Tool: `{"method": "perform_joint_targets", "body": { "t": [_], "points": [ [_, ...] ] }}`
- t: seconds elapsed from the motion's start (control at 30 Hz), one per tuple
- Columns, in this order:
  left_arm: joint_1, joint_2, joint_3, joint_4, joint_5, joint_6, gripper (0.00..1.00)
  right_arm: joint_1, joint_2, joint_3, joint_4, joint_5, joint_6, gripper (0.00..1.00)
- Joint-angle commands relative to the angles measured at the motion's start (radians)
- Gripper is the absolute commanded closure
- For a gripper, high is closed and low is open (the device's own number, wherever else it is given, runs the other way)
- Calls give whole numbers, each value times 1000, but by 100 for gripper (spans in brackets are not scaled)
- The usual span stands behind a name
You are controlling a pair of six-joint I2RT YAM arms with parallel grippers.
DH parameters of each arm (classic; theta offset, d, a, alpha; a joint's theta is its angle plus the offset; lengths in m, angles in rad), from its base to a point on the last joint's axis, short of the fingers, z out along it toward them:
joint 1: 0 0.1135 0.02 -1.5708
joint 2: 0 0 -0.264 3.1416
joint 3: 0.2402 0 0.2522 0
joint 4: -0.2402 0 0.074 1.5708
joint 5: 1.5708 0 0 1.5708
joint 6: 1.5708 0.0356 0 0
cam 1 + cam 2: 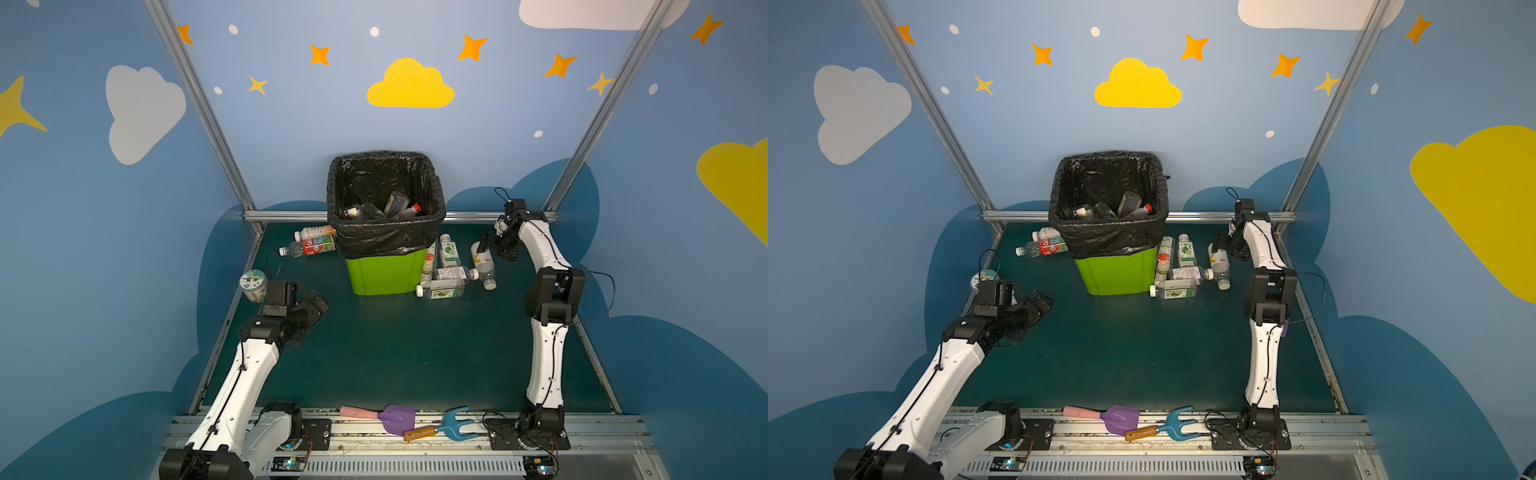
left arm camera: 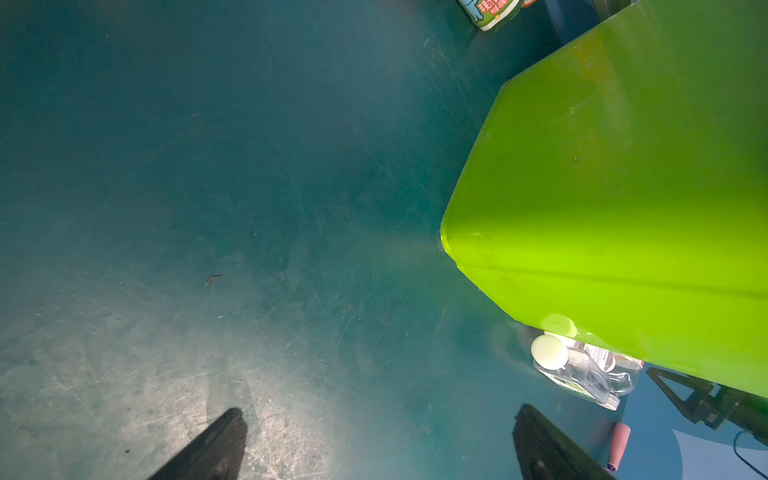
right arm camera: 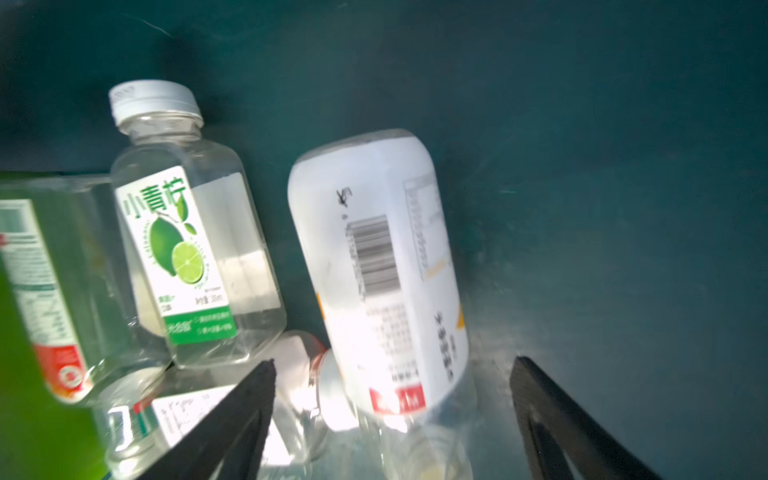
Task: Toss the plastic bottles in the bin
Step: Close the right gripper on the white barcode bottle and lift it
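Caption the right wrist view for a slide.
Open right hand poised over a white-labelled bottle lying beside a lime-labelled bottle on the green table.

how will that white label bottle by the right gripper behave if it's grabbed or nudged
The white-label bottle lies on its side and looks rounded, so a nudge would probably roll it. Its clear end looks empty, so it is likely light and easily dented. The smooth label might slip in a loose grip.

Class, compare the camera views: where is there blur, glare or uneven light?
Right wrist view: motion blur smears the white-labelled bottle, glare burns out a clear bottle nearby. Left wrist view: sharp, with a pale lit patch on the mat. Both top views: sharp; inside the bin it is dim.
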Motion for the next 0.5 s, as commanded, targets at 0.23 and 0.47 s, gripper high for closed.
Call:
{"method": "perform_joint_targets", "body": {
  "t": [0.23,0.47],
  "points": [
    [-1,20,45,11,-29,-3,0,31,110,84,-54,93,-4,14],
    [-1,22,43,8,-38,-4,0,30,112,74,-41,88,13,33]
  ]
}}
